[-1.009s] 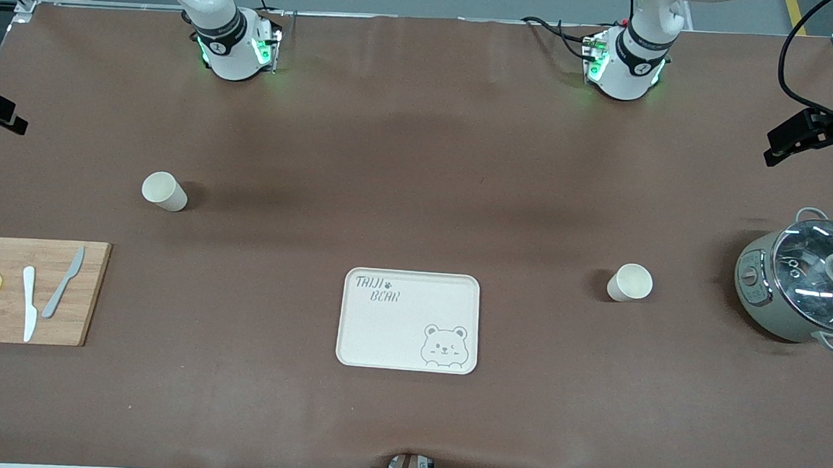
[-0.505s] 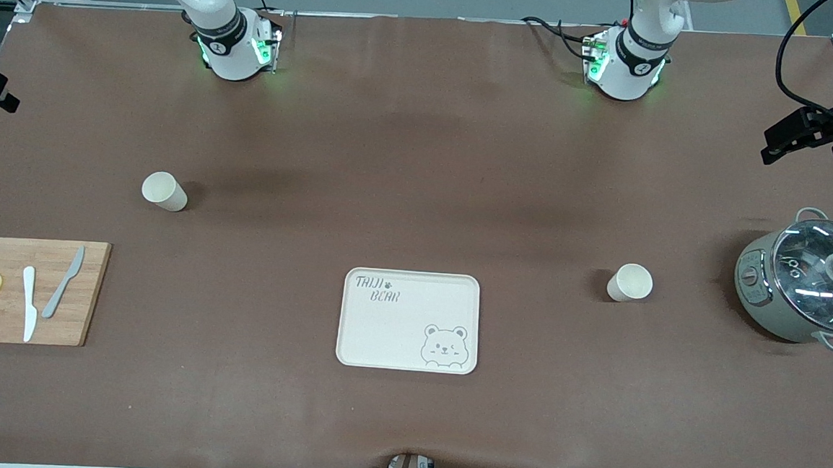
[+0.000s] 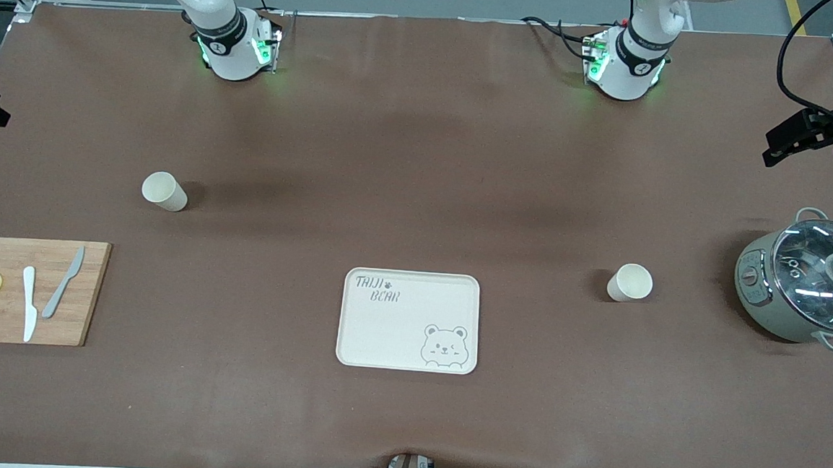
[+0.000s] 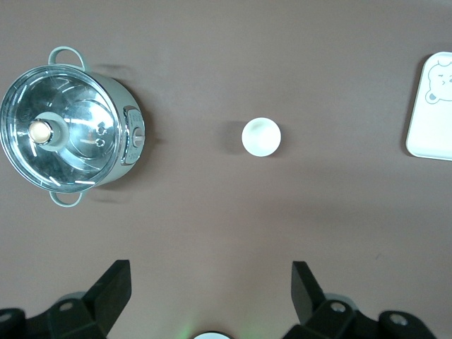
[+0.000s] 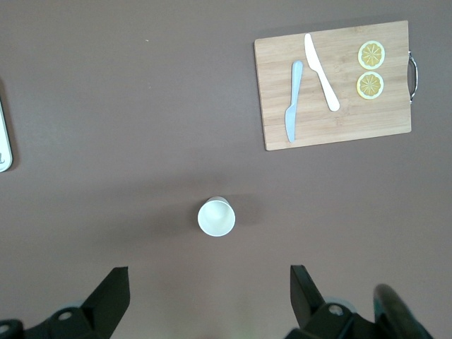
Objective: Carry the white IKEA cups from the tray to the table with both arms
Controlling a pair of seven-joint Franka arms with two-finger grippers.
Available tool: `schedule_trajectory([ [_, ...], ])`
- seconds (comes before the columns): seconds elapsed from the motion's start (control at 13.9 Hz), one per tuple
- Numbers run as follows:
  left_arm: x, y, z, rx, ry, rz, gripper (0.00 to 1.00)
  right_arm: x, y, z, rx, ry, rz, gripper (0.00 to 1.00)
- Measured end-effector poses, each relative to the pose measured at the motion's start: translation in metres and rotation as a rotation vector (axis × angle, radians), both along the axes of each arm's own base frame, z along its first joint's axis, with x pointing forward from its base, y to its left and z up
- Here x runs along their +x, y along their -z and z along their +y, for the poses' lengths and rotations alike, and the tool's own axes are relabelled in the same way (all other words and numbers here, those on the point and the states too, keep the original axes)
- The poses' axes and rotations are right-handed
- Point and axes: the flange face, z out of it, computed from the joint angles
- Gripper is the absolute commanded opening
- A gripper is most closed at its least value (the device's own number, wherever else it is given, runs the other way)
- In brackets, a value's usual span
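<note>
Two white IKEA cups stand upright on the brown table. One cup [image 3: 164, 191] is toward the right arm's end and shows in the right wrist view [image 5: 216, 217]. The other cup [image 3: 630, 282] is toward the left arm's end and shows in the left wrist view [image 4: 261, 136]. The cream bear tray [image 3: 408, 320] lies between them, nearer the front camera. My left gripper [image 4: 212, 282] is open and empty, high above the table beside its cup. My right gripper [image 5: 210, 286] is open and empty, high above the table beside its cup.
A wooden cutting board [image 3: 22, 289] with two knives and two lemon slices lies at the right arm's end. A grey-green pot with a glass lid [image 3: 807, 283] stands at the left arm's end, beside the cup there.
The black hand parts at the left edge of the front view have shifted slightly. The cups and the tray have not moved.
</note>
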Motion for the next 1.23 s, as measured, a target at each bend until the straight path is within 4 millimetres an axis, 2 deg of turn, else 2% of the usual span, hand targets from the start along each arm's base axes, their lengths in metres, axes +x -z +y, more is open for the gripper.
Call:
schedule_trajectory([
  [0.36, 0.0003, -0.0002, 0.0007, 0.0, -0.001, -0.002, 1.0, -0.0016, -0.0005, 0.0086, 0.004, -0.008, 0.032, 1.0],
  [1.23, 0.0009, 0.0001, 0.0046, -0.001, 0.061, 0.0, 1.0, -0.0022, -0.0006, 0.0091, 0.005, -0.008, 0.036, 1.0],
])
